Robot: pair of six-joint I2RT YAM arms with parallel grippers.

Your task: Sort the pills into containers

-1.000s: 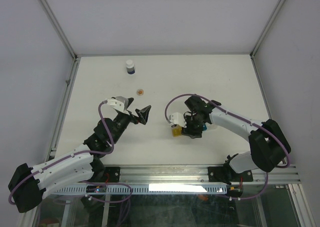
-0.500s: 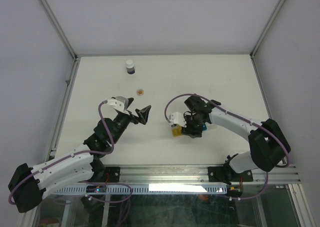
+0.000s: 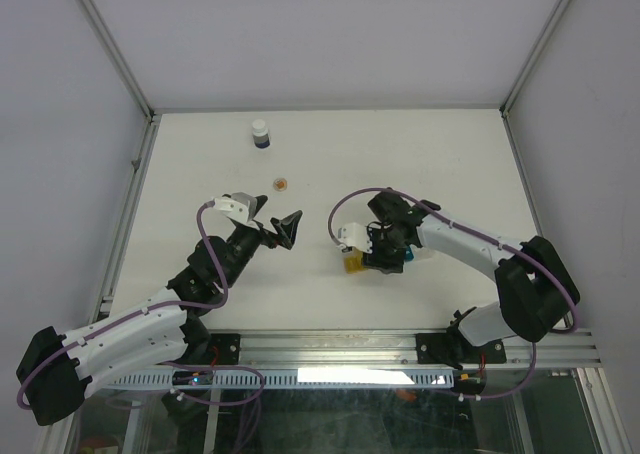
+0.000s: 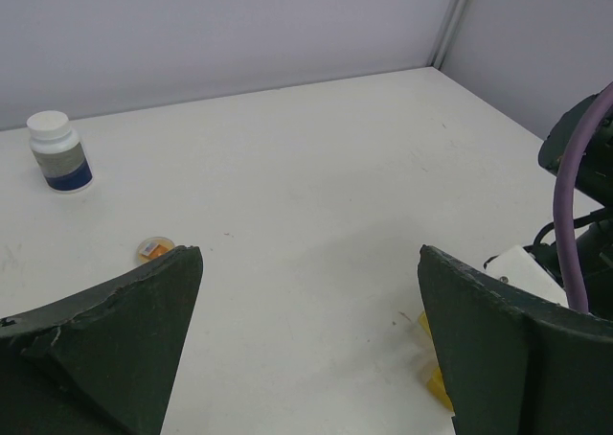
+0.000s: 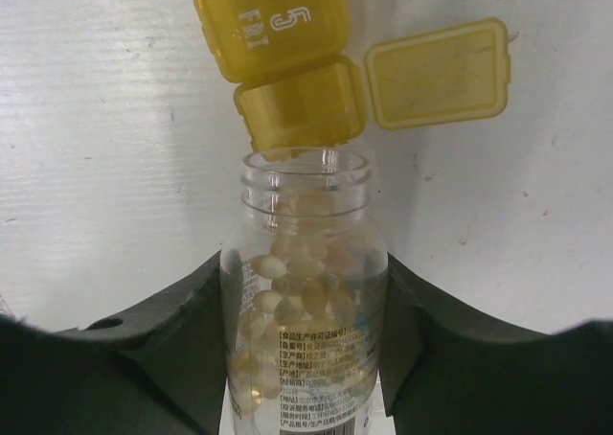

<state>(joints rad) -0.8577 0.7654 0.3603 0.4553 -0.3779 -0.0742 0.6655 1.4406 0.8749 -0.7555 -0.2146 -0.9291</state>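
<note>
My right gripper (image 5: 305, 358) is shut on a clear pill bottle (image 5: 305, 301) full of pale yellow pills, its open mouth tipped over an open yellow container (image 5: 302, 114) with its lid (image 5: 438, 71) swung out. A closed yellow container (image 5: 271, 23) marked "FRI 5" sits just beyond. In the top view the yellow container (image 3: 353, 263) lies under the right gripper (image 3: 372, 246), with a teal container (image 3: 409, 255) behind the fingers. My left gripper (image 4: 306, 339) is open and empty, above the table to the left of them, also seen in the top view (image 3: 272, 226).
A small white bottle with a dark blue band (image 3: 260, 134) stands at the back left, also in the left wrist view (image 4: 59, 151). A small round orange cap (image 3: 281, 184) lies on the table in front of it, also in the left wrist view (image 4: 154, 249).
The right gripper with the bottle has shifted slightly; the left arm has not moved.
</note>
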